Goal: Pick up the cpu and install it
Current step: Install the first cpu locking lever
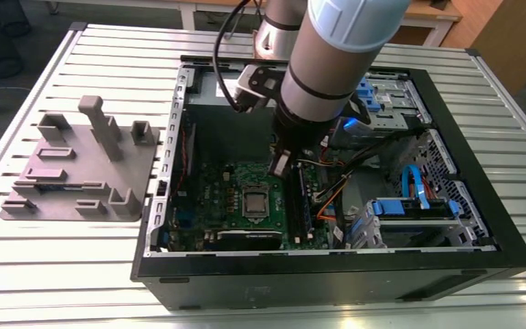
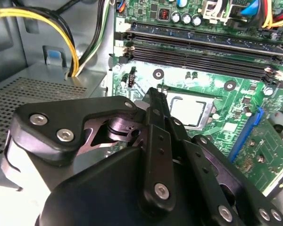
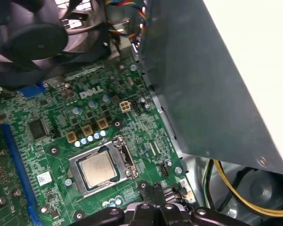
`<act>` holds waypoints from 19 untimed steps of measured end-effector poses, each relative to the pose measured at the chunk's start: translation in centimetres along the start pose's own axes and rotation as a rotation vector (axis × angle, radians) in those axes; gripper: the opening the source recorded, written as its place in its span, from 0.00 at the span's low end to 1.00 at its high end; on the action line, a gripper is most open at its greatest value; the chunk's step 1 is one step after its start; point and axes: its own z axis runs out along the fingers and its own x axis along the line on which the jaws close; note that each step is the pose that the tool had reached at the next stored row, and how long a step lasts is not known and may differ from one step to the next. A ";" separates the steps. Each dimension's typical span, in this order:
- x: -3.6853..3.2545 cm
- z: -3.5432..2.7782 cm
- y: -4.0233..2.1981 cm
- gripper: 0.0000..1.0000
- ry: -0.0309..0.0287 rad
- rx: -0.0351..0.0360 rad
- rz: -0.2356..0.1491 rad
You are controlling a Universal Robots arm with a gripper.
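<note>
claw (image 1: 279,166): being held clenched and empty just above the motherboard (image 1: 216,179) inside the open computer case (image 1: 336,274) | cpu (image 3: 99,168): being seen seated in its socket near the motherboard's middle, just beside the fingertips (image 2: 153,96) | case: being carried by the desk (image 1: 71,253)

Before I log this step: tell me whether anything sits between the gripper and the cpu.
Nothing visible does. The cpu lies flat in its socket on the motherboard, top bare; the gripper is just beside the socket.
</note>
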 end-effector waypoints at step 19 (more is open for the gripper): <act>0.64 -0.09 -0.13 0.10 0.0016 -0.0006 -0.015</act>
